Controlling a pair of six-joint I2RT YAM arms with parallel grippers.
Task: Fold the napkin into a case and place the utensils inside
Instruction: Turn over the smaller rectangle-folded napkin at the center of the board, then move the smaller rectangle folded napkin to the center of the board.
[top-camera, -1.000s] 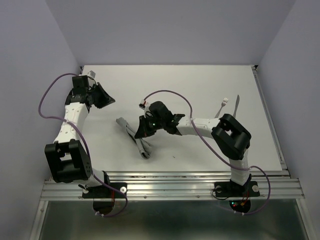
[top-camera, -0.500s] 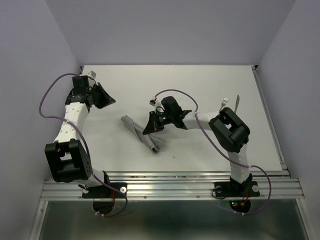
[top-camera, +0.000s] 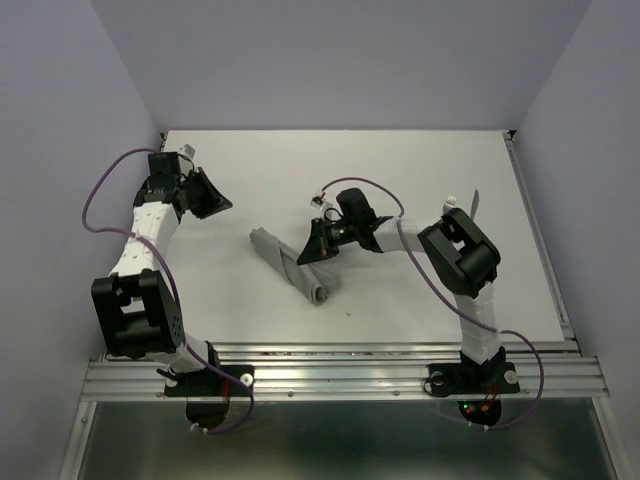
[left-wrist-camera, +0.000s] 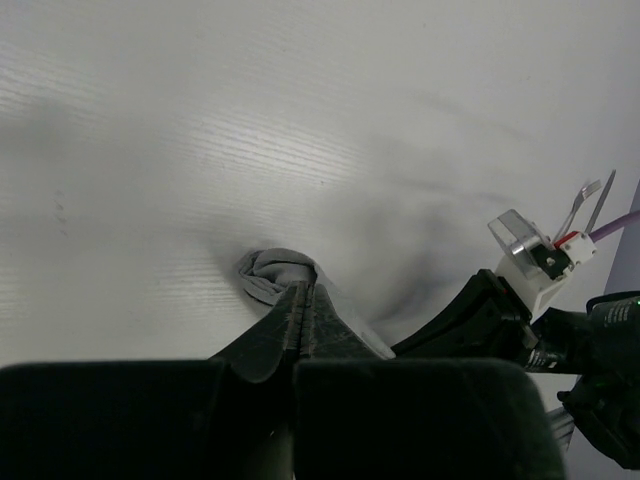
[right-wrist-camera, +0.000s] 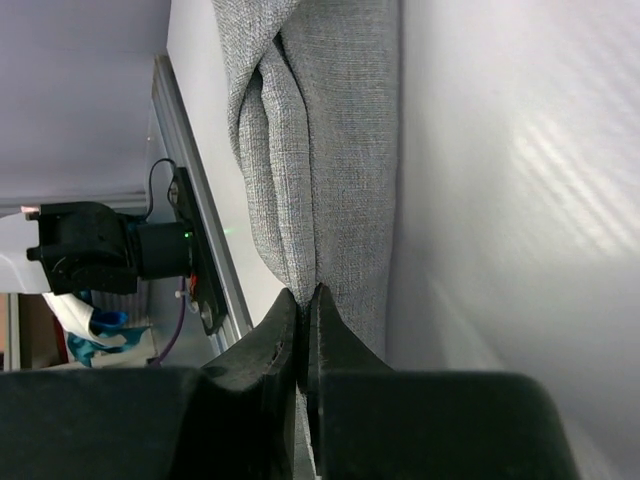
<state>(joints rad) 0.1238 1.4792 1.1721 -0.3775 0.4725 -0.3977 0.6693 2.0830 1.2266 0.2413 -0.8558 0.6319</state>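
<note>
Two grippers are closed: the right gripper (top-camera: 304, 254) pinches the twisted napkin (top-camera: 298, 278) at the centre of the table (top-camera: 400, 160), the left gripper (top-camera: 224, 201) sits empty at ten o'clock; probably best to spread it flat before folding.

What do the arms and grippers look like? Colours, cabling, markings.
Matching pair: the left arm and right arm have white links and boxy black joints. The left gripper and right gripper are black with tapered fingers. A purple cable loops off each wrist. No markings are legible.
</note>
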